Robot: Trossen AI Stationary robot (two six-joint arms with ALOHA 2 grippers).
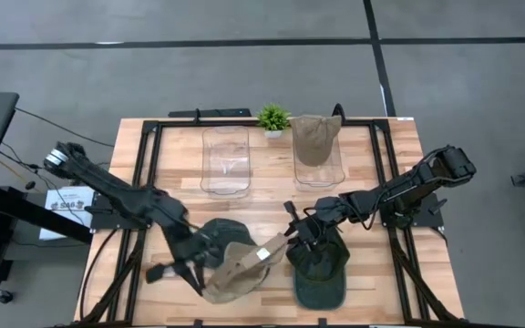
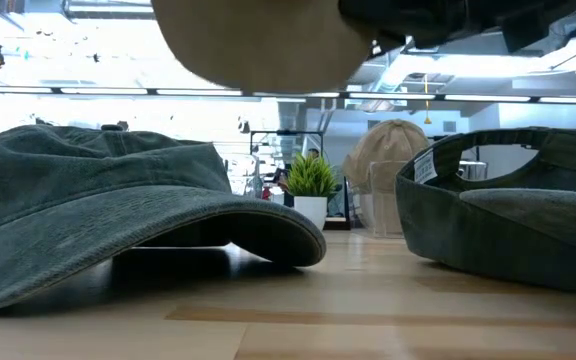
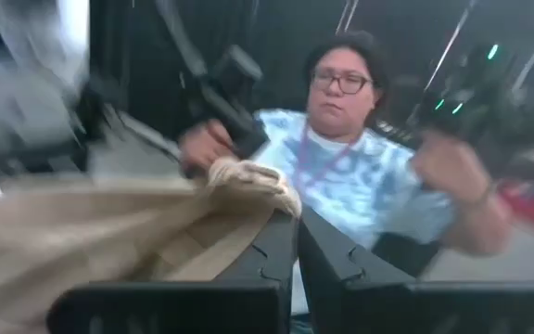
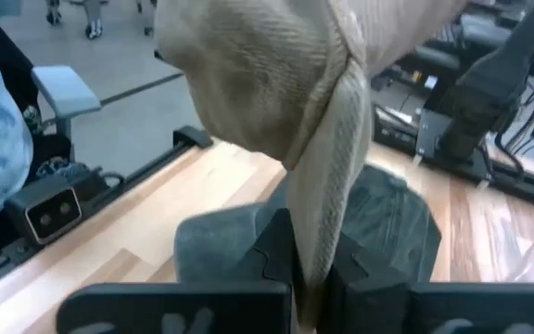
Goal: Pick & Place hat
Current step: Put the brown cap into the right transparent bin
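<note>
Four caps in view: one tan cotton cap [image 1: 235, 271] lifted off the front of the wooden table [image 1: 390, 173], two dark green denim caps on the tabletop beneath and beside it, one [image 1: 320, 266] at front centre-right and the other [image 1: 217, 230] mostly hidden behind the left arm, and a second tan cap [image 1: 315, 137] draped over the right-hand one [image 1: 320, 173] of two clear plastic stands at the back; the left stand [image 1: 225, 162] is bare. Both grippers are clenched on the lifted tan cap: left gripper [image 3: 297, 243] pinches its edge, right gripper [image 4: 311, 278] pinches a folded strip of its fabric, probably the brim side, hard to tell from the overhead view. One small green potted plant [image 1: 273, 117] sits at the back edge between the stands. One person in a light blue tie-dye shirt [image 3: 369, 181] sits beyond the table, holding controller handles.
</note>
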